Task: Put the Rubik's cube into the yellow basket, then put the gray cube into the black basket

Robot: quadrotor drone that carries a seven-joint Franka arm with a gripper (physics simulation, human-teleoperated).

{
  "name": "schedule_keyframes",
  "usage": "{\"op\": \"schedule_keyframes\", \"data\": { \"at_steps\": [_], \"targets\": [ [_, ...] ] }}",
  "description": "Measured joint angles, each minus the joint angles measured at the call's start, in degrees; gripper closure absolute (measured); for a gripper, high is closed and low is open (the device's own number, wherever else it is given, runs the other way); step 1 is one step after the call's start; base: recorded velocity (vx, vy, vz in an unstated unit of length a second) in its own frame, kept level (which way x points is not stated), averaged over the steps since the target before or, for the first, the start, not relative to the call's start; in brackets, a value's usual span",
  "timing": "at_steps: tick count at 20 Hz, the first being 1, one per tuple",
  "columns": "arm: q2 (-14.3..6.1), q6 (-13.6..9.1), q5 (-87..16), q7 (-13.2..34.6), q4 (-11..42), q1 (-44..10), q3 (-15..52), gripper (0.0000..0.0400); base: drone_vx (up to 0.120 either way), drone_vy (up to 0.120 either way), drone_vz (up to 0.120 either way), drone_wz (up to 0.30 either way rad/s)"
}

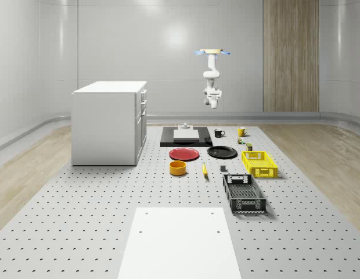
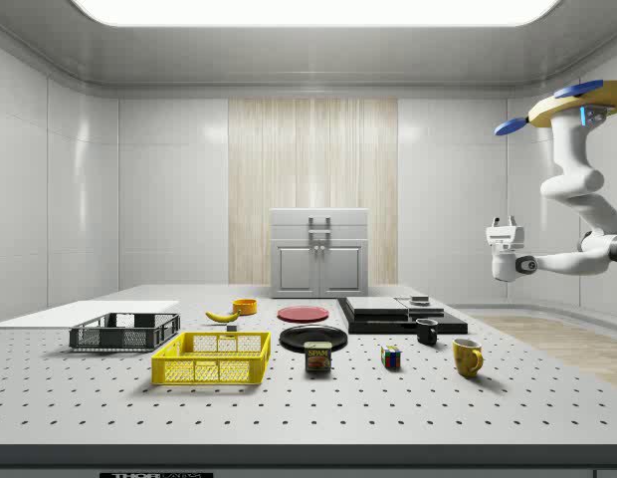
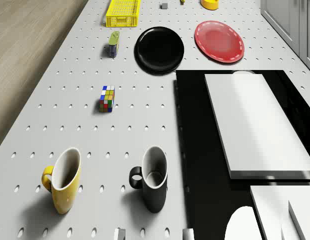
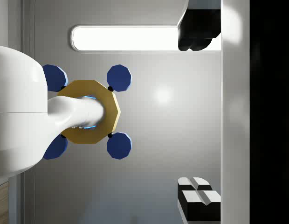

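Black basket point(image 1: 244, 195) is nearest, with the yellow basket point(image 1: 259, 163) just behind it and the little gray cube point(image 1: 223, 169) on the table off the whole-scene view's left of that. The Rubik's cube point(image 3: 107, 98) sits farther back between the Spam can point(image 3: 113, 43) and yellow mug point(image 3: 62, 182). The drone point(image 1: 212, 53) hovers high over the table's far edge. Side view has the gripper point(image 2: 505, 224) up in the air, and wrist view shows its fingers point(image 4: 196, 35) spread apart, empty.
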State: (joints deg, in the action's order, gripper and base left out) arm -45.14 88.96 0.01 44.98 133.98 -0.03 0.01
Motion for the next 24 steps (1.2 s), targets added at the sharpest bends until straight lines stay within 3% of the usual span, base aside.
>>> {"op": "schedule_keyframes", "data": {
  "at_steps": [6, 11, 17, 24],
  "targets": [
    [1.45, -5.61, 0.06, -0.09, -7.33, -0.16, 0.08, 0.0, 0.0, 0.0, 0.0, 0.0],
    [3.4, -8.83, 0.09, -0.12, -12.73, -0.24, 0.14, 0.0, 0.0, 0.112, 0.0, 0.0],
    [4.62, -10.57, 0.12, -0.15, -15.95, -0.32, 0.18, 0.0, 0.0, 0.12, 0.0, 0.0],
    [4.89, -10.93, 0.14, -0.18, -16.89, -0.38, 0.22, 0.0, 0.12, 0.12, 0.0, 0.0]
  ]
}}
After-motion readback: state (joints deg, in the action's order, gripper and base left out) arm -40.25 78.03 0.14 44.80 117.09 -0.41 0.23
